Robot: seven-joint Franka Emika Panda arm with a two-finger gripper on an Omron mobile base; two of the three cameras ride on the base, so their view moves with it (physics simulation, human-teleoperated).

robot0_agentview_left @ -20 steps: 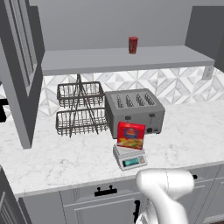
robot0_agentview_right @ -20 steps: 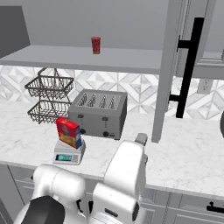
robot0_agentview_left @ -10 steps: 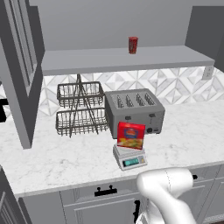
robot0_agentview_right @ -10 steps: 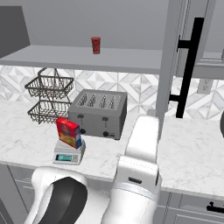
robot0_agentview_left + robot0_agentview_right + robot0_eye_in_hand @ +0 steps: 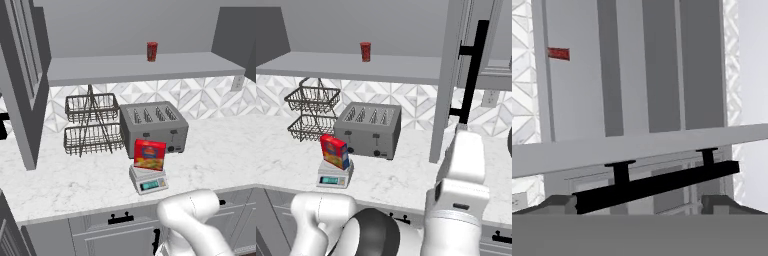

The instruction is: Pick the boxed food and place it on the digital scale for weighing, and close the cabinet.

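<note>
In the hand view the gripper [image 5: 640, 207] has its two dark fingertips [image 5: 554, 204] set wide apart at the bottom corners, and nothing is held between them. The black bar handle [image 5: 657, 185] of the cabinet door [image 5: 637, 150] runs across just beyond the gap between the tips (whether either tip touches it cannot be told). The view is rolled, so the door's edge lies as a pale slanted band above the handle.

Past that edge, further from the fingers, the small red can [image 5: 558, 53] shows sideways on the grey shelf.

The right base view shows the white arm [image 5: 461, 180] reaching up at the open door's black handle [image 5: 472, 70], with the fingers hidden behind the wrist. Well off to the arm's left, the boxed food [image 5: 335, 151], red with a yellow food picture, stands upright on the digital scale [image 5: 334, 174], whose teal display faces front.

The left base view gives the box's face plainly: red boxed food [image 5: 149, 155] with a blue-and-white logo, upright on the scale [image 5: 148, 180], just in front of the grey four-slot toaster [image 5: 152, 126]. A two-tier wire basket [image 5: 92, 125] stands beside the toaster.
</note>
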